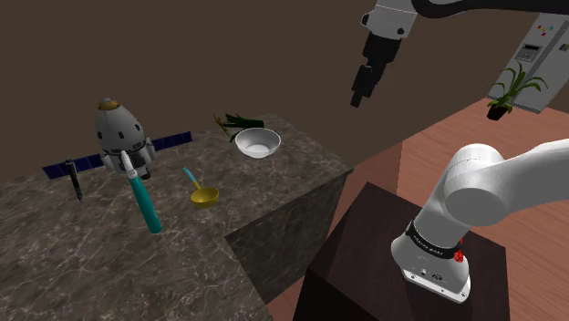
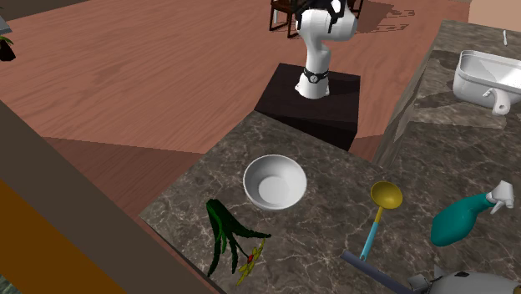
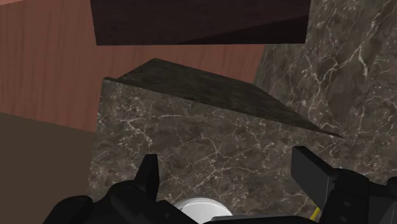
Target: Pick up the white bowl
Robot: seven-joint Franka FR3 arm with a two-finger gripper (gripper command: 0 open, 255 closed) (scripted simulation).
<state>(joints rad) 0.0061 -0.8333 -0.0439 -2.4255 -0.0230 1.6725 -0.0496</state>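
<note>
Jaws released, fingers point(image 3: 149, 181) standing apart, clasping nothing, high in the air by the table point(image 1: 182, 246) corner nearest the stand point(image 1: 365, 264). White bowl point(image 1: 257, 142) on the dark marbled table, close to that same corner, well apart from the jaws. Round, plain white, smooth, empty, with deep hollow and thin rim. Sitting upright, mouth turned straight up; round all over, so no long axis to tell. Just beside green leaves point(image 1: 239, 121); yellow spoon point(image 1: 202, 191) with blue handle near, not touching.
</note>
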